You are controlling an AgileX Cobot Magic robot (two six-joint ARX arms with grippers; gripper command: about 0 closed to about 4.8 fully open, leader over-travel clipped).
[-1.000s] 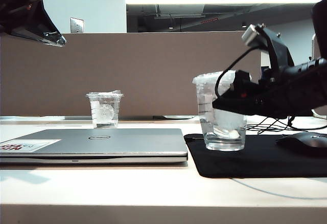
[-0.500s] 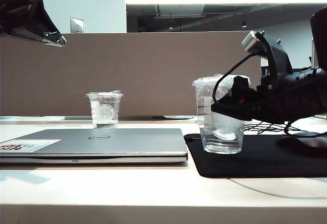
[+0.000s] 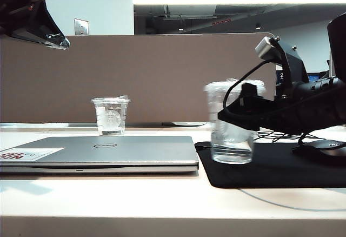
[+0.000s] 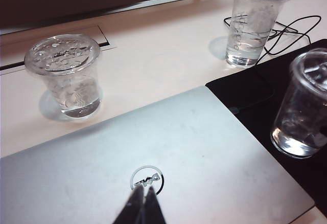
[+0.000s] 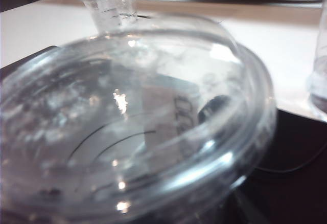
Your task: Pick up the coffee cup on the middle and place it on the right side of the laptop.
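The coffee cup [image 3: 231,145] stood on the black mouse pad [image 3: 281,175], just to the right of the laptop [image 3: 108,150] and apart from its edge. Its base looked to be down on the pad, though the cup was blurred in the exterior view.

The cup was thin clear plastic with a flat lid and seemed to hold only a little at the bottom. I judged it light, slick and easy to dent. The best hold would be around the middle of the wall, below the lid rim, with a gentle squeeze. A hard pinch could buckle it or pop the lid.

The right fingers [image 3: 238,112] reached in from the right, level with the cup's upper half and close against it. The cup's lid filled the right wrist view and hid them. I could not tell whether they were gripping the wall or standing clear of it.

The left fingers [image 4: 139,203] hung high over the laptop at the left side of the bench [image 3: 162,204]. They were pressed together and held nothing.
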